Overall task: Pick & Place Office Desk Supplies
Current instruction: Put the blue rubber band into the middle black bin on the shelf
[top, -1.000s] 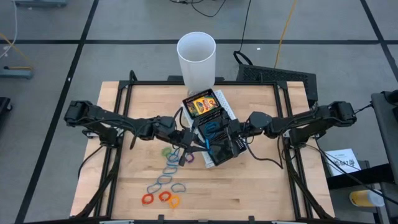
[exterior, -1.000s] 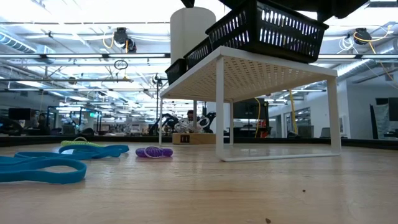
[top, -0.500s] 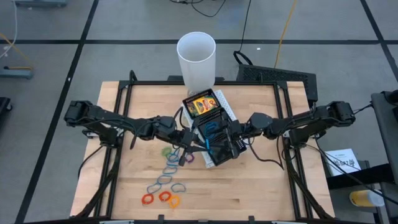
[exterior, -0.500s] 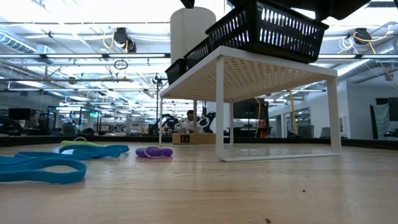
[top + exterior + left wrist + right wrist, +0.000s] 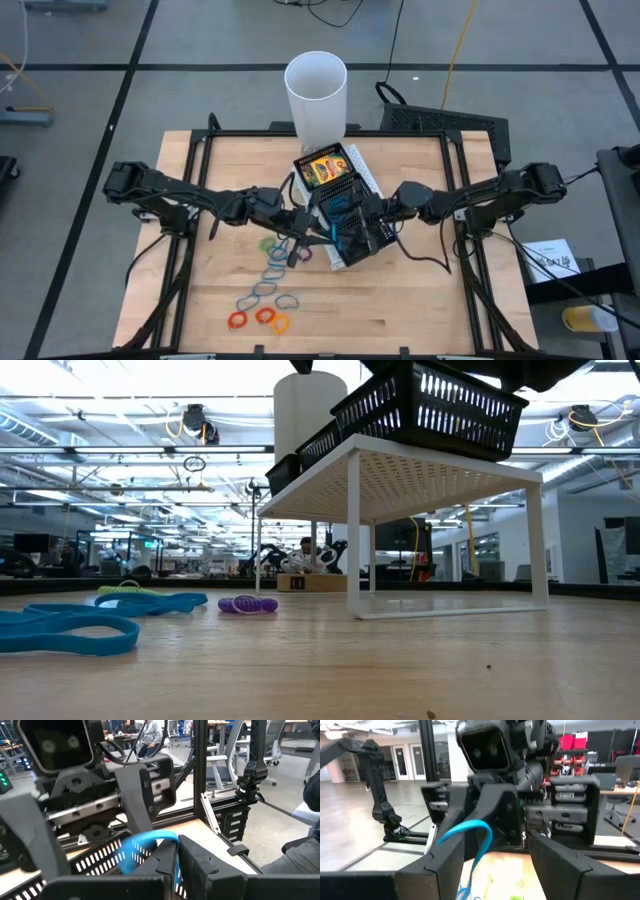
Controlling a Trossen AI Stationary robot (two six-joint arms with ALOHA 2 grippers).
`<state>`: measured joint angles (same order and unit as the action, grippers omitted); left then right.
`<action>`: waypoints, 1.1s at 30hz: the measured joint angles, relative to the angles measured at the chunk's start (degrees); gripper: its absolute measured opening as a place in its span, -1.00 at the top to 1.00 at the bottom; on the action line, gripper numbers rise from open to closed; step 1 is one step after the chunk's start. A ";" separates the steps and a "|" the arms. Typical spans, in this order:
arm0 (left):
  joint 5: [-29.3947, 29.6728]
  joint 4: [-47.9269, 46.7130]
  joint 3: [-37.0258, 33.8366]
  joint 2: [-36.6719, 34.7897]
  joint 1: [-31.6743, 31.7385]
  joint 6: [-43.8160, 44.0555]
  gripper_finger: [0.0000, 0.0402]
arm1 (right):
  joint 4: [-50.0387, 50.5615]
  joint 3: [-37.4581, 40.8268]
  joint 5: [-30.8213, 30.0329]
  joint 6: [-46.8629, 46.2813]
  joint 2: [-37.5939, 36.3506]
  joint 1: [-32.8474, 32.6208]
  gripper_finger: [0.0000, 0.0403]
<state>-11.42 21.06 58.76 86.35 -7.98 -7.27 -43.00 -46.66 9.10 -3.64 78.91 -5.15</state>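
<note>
Overhead looks down; low level; wrists face each other, sharing blue band (image 5: 142, 845).

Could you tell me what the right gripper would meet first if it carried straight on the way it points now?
Most likely the blue rubber band pinched in the left gripper, which faces the open right gripper head-on over the black mesh tray. Just how far apart they stand is unclear.
</note>
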 joint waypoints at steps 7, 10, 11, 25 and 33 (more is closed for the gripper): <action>0.13 -0.48 0.00 -0.07 0.04 0.46 0.85 | 1.23 -0.80 -0.17 0.00 0.96 0.59 -0.04; 0.28 -0.50 0.00 -0.07 0.04 0.47 0.85 | 1.44 -0.80 -0.15 0.00 0.96 0.61 -0.03; 0.30 -0.64 0.01 -0.07 0.04 0.41 0.85 | 1.44 -0.80 -0.13 0.00 0.94 0.61 -0.01; 0.99 -2.01 0.02 -0.04 0.04 0.27 0.85 | 4.32 -0.80 0.05 0.09 0.14 0.57 0.79; 2.98 -2.02 0.02 -0.04 0.04 3.53 0.78 | 4.37 -0.80 1.98 2.39 0.00 0.55 0.99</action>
<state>-8.44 19.04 58.78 86.30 -7.94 -3.73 -38.63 -47.46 11.09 -1.26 78.91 -4.60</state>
